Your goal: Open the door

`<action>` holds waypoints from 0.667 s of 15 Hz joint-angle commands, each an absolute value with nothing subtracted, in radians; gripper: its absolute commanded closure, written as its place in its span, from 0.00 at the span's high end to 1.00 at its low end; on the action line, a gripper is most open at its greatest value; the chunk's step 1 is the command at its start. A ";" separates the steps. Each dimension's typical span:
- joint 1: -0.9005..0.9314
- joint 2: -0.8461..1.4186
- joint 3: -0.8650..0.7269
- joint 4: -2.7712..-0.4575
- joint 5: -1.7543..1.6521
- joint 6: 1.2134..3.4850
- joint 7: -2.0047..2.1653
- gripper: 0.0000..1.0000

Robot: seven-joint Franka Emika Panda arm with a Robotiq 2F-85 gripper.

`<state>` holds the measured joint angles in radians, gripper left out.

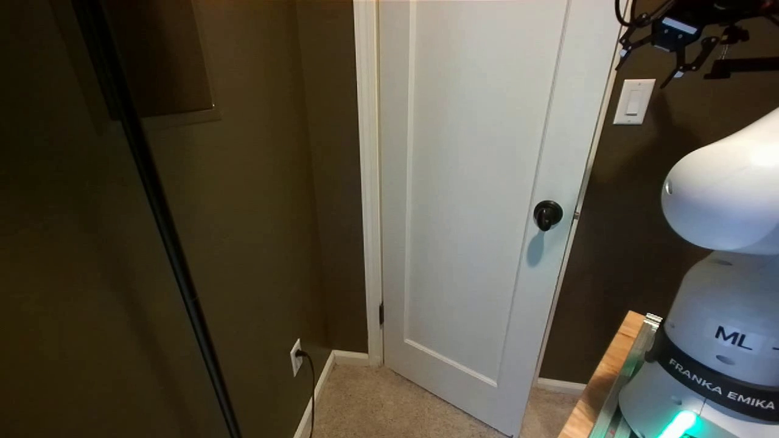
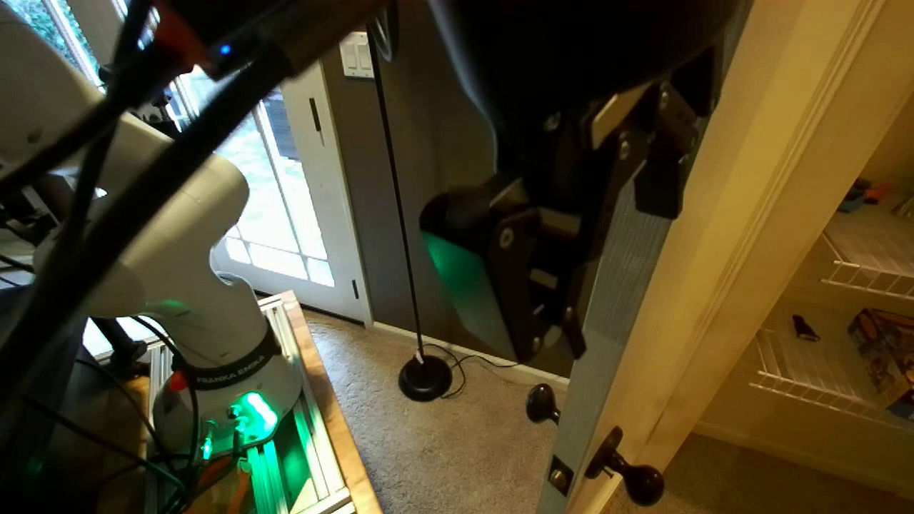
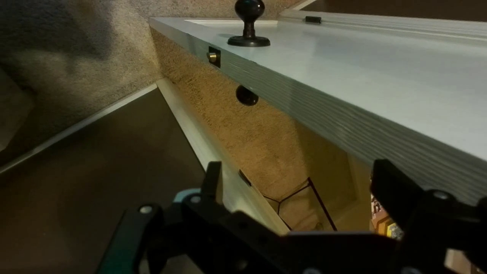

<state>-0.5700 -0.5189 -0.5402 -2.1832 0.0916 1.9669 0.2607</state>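
Wrist view shows the end effector [image 3: 297, 169] spread wide, angled down near the free edge of the door [image 3: 399, 76], beyond which a wire shelf [image 2: 821, 368] holds a box [image 2: 889, 350].

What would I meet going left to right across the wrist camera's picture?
Brown wall at lower left, the latch in the edge of the white door, the upper black knob, a dark hinge, then colorful things too unclear to name.

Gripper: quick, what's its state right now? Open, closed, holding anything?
Gripper: open, holding nothing; whether it touches the door can't be told.
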 commanded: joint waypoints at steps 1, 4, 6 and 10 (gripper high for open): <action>-0.611 -0.475 -0.518 -2.140 0.096 1.944 0.313 1.00; -0.632 -0.461 -0.502 -2.134 0.093 1.948 0.347 1.00; -0.636 -0.457 -0.497 -2.131 0.110 1.961 0.363 1.00; -0.621 -0.451 -0.482 -2.134 0.130 1.986 0.374 1.00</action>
<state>-0.6157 -0.4728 -0.5032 -2.1539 0.0947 1.9762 0.3562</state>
